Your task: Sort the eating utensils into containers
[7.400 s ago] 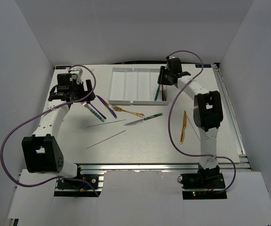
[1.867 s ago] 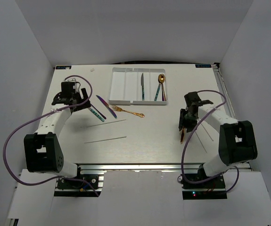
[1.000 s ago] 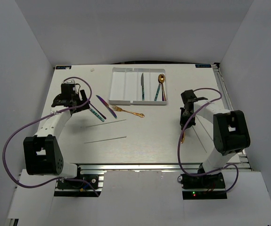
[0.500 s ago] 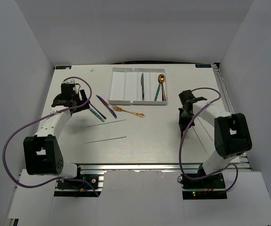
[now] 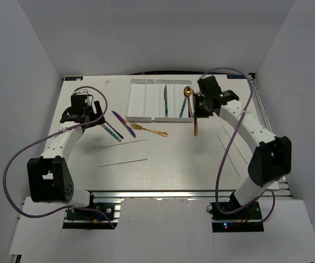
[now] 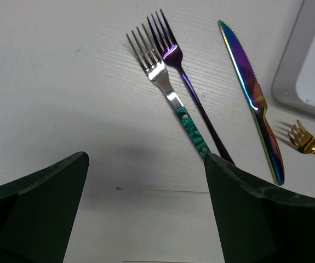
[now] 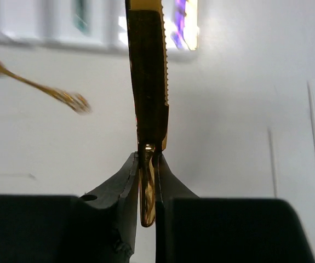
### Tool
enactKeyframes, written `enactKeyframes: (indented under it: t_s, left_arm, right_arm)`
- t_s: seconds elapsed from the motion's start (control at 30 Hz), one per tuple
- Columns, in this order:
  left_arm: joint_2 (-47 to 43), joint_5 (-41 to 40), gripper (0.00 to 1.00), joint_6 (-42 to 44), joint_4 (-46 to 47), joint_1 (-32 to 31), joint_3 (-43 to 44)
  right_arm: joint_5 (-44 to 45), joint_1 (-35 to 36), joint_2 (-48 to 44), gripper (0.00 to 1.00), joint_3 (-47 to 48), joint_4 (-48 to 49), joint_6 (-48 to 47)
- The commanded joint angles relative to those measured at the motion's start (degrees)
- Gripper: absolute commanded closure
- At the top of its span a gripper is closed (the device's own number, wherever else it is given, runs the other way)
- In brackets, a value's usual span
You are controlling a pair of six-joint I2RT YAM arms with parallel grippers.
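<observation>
White table, cutlery being sorted into divided tray.
Right gripper clenched on gold knife, just beside tray's near right corner; left gripper spread wide, empty, over teal-handled fork.

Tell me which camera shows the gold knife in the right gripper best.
The right wrist view: the gold knife fills the frame, serrated edge clear, pinched by the right gripper. The top external view shows it only as a thin gold sliver near the tray. The left wrist view misses it.
</observation>
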Motion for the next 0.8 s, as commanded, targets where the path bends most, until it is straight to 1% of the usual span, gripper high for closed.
enactKeyframes:
  t_s: [0.0, 0.03, 0.07, 0.1, 0.17, 0.2, 0.3, 0.4, 0.57, 0.77]
  left_arm:
    - [-1.3, 1.4, 0.02, 1.1, 2.0, -1.6, 3.1]
    - [-1.4, 1.5, 0.02, 1.3, 2.2, -1.6, 3.4]
    - [-1.8, 1.3, 0.02, 1.6, 2.4, -1.6, 3.5]
    - [-2.1, 1.2, 0.02, 1.9, 2.5, -1.6, 3.5]
    - [-2.7, 1.0, 0.02, 2.3, 3.3, -1.7, 3.1]
    - [-3.3, 0.9, 0.02, 2.4, 3.6, -1.7, 2.8]
    - [-4.2, 0.3, 0.02, 2.7, 4.4, -1.7, 1.7]
    - [-4.8, -0.2, 0.02, 2.8, 4.8, -1.7, 1.0]
    - [-5.0, -0.3, 0.02, 3.2, 5.8, -1.7, 0.5]
    - [-4.5, -0.1, 0.02, 2.8, 5.9, -1.7, 0.6]
  right_arm:
    - [-1.2, 3.7, 7.8, 1.0, 14.4, 8.8, -2.1]
    - [-1.1, 4.0, 10.5, 1.0, 17.8, 9.5, -2.5]
    - [-1.3, 4.3, 13.1, 1.0, 25.4, 9.9, -2.4]
    - [-1.4, 4.5, 18.9, 1.0, 29.5, 9.8, -2.4]
    - [-1.2, 4.9, 24.4, 1.0, 36.9, 10.5, -2.5]
    - [-0.8, 5.1, 28.8, 1.0, 42.5, 11.0, -2.5]
    - [-1.2, 5.7, 35.9, 1.0, 49.6, 13.9, -2.2]
    - [-1.3, 6.4, 39.6, 1.0, 50.5, 16.7, -1.5]
    - [-1.2, 6.9, 41.5, 1.0, 44.0, 23.1, -1.6]
    - [-3.0, 6.9, 44.5, 1.0, 43.2, 23.5, -0.8]
